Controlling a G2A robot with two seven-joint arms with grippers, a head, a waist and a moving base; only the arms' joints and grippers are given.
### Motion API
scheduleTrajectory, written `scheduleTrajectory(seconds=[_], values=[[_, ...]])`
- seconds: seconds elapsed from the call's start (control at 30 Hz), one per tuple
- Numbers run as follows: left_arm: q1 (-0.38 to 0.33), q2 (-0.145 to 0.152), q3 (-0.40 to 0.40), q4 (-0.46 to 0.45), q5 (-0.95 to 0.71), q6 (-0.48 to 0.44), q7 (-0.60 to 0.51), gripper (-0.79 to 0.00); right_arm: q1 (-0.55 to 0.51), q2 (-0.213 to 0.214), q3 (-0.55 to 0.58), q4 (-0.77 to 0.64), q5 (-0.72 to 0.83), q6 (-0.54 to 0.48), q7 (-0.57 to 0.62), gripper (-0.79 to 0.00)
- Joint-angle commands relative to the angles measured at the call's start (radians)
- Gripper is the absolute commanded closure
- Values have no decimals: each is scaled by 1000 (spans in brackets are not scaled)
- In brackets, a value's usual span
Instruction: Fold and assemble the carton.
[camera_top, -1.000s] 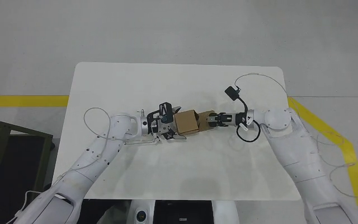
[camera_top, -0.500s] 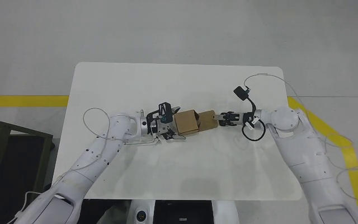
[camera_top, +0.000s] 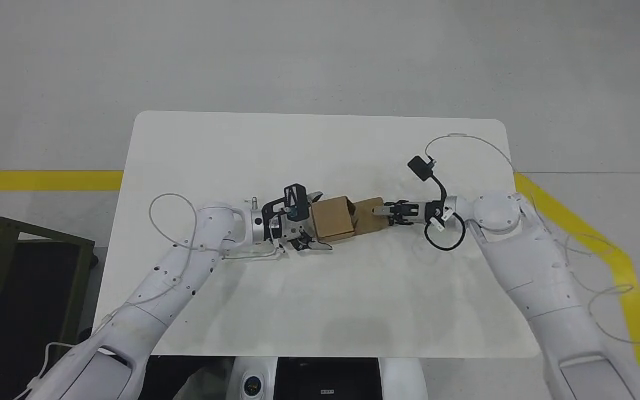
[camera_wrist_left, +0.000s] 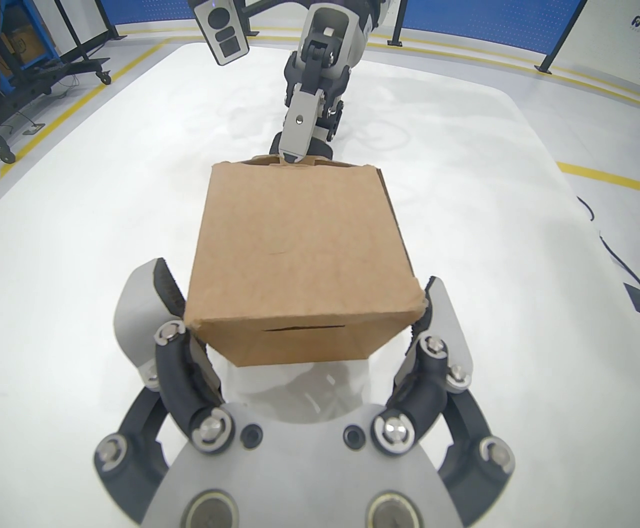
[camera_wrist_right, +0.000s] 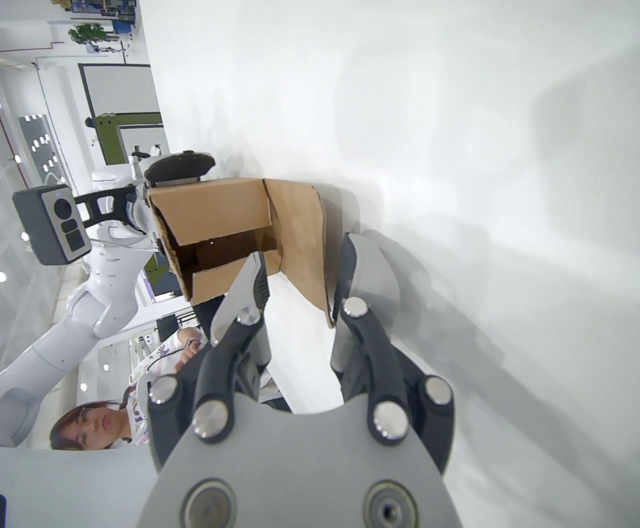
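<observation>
Brown corrugated cardboard makes up the carton (camera_top: 332, 217), which lies on its side near the middle of the white table (camera_top: 200, 150). Its long axis runs from 9 o'clock to 3 o'clock in the top view.

At the carton's 9 o'clock end we see the left gripper (camera_top: 316, 219). In the left wrist view the left gripper (camera_wrist_left: 300, 307) has its two fingers (camera_wrist_left: 165, 295) pressed against the two near corners of the carton (camera_wrist_left: 300, 250). It is closed onto the box as far as the box's width allows. The end face between the fingers is folded shut and carries a thin slit (camera_wrist_left: 305, 328).

The 3 o'clock end is not closed. One flap (camera_top: 371, 213) stands out from it, pointing towards 3 o'clock, and the right gripper (camera_top: 388, 213) sits at the flap's outer edge. In the right wrist view we look into the dark mouth of the carton (camera_wrist_right: 215, 210), with the flap (camera_wrist_right: 300, 235) swung outward beside it. The right gripper (camera_wrist_right: 300, 260) has its jaws part-way apart and straddles that flap: one finger (camera_wrist_right: 252, 280) lies on the mouth side, the other (camera_wrist_right: 350, 270) on the flap's outer side. We cannot tell whether either finger presses on the cardboard. From the left wrist view the right gripper (camera_wrist_left: 295, 152) shows just past the carton's far edge, its tip at the flap there.

On the floor, yellow tape (camera_top: 60, 180) runs off from the table's 9 o'clock side.
</observation>
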Motion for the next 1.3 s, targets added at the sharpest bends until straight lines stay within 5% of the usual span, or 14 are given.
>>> scheduleTrajectory(seconds=[0.0, 0.6, 1.27], values=[[0, 0, -2, 1, 2, -1, 1, -785, 6, -3, -7, 3, 15, -6, 7, -299], [-1, -2, -5, 3, 5, -5, -2, -785, 21, -12, -42, -105, 102, -19, 59, -302], [1, -2, -7, 8, 17, -12, -5, -785, 23, -32, -77, -31, 266, -100, 58, -262]])
